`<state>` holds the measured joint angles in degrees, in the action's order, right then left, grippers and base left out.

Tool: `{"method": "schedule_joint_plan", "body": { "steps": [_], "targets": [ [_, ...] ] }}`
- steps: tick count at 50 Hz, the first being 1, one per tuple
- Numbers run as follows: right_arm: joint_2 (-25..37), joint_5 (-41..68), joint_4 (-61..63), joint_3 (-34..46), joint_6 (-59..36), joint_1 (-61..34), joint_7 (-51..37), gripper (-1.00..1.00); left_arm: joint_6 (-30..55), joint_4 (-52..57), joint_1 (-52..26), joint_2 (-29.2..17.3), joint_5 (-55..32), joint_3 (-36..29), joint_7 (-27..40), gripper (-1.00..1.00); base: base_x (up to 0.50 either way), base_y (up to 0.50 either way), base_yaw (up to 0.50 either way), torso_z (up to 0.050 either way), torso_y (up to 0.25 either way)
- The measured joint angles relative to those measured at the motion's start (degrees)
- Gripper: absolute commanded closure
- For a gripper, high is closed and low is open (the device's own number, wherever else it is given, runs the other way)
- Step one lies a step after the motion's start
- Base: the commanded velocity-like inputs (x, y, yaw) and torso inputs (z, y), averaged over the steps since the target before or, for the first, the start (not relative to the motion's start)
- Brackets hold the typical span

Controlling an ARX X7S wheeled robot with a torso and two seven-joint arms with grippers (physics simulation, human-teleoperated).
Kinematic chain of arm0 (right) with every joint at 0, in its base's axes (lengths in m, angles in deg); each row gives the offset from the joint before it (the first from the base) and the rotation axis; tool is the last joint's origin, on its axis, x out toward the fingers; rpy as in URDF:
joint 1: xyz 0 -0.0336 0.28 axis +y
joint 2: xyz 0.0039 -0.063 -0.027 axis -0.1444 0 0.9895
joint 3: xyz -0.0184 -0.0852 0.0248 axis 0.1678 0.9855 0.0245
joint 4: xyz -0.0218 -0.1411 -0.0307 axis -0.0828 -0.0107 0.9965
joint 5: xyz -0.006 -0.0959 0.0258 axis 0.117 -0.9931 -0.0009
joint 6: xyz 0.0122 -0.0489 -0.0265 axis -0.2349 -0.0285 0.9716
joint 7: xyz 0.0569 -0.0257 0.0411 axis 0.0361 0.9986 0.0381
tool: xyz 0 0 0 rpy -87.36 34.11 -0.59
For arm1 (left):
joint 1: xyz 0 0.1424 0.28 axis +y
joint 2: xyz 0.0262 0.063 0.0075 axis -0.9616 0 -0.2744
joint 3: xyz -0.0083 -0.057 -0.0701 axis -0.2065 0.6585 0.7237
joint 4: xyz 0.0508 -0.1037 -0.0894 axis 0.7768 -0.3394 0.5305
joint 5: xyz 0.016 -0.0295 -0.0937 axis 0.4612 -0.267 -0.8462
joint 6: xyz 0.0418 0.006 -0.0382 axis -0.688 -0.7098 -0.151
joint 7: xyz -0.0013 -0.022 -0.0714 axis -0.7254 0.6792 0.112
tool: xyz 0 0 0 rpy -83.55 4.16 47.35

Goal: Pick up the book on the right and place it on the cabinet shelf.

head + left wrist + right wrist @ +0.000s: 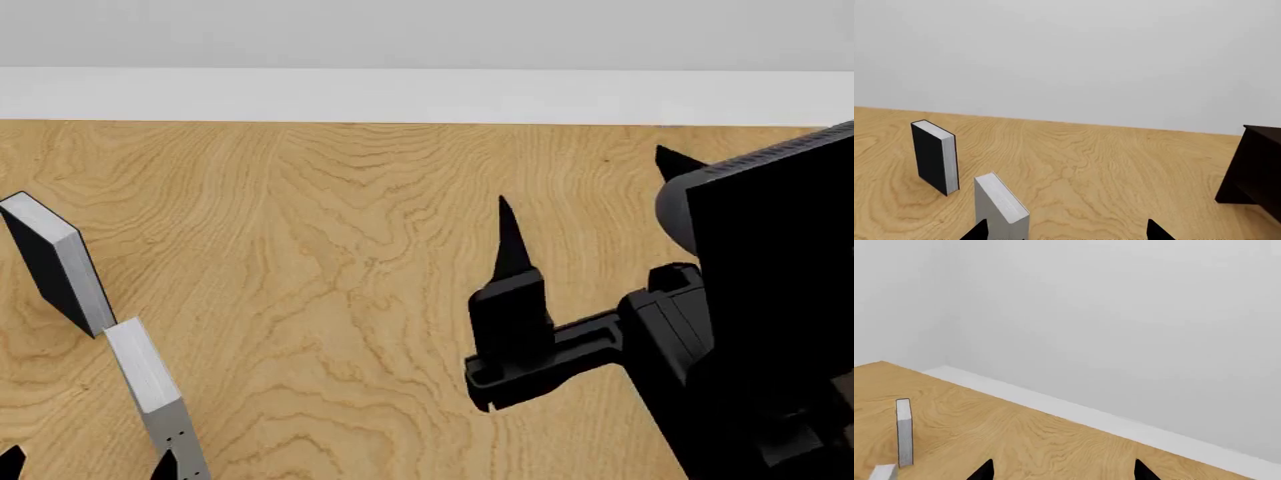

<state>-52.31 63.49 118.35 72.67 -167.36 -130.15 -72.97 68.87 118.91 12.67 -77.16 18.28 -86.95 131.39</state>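
Right gripper (587,205) jaws spread, over bare wooden floor (334,250). Left gripper (1066,232) jaws spread beside the upright grey book (1002,205); black-covered book (935,156) stands apart.

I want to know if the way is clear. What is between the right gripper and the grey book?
Nothing. In the head view, only bare wooden table lies between the right gripper and the grey book.

Head view high over the wooden table (334,250); both wrist views low, sharing it
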Motion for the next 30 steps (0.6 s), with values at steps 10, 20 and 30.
{"method": "schedule_joint_plan", "body": {
  "steps": [10, 20, 30],
  "targets": [
    [11.07, 26.26, 0.50, -1.90, 2.92, -0.10, -12.48, -1.00, -0.31, -0.17, -0.01, -0.37, -0.29, -0.23, 0.48, -1.00, 0.00, 0.00, 0.00, 0.000, 0.000],
    [21.23, 44.11, 4.70, -3.79, 6.24, 2.70, -17.27, -1.00, -0.76, -0.51, 0.16, -0.58, -0.25, -0.57, 0.70, -1.00, 0.00, 0.00, 0.00, 0.000, 0.000],
    [28.53, 56.69, 8.77, -7.22, 7.39, 6.60, -18.45, -1.00, -1.11, -0.86, 0.28, -0.75, -0.28, -0.85, 0.95, -1.00, 0.00, 0.00, 0.00, 0.000, 0.000]
  ]
}}
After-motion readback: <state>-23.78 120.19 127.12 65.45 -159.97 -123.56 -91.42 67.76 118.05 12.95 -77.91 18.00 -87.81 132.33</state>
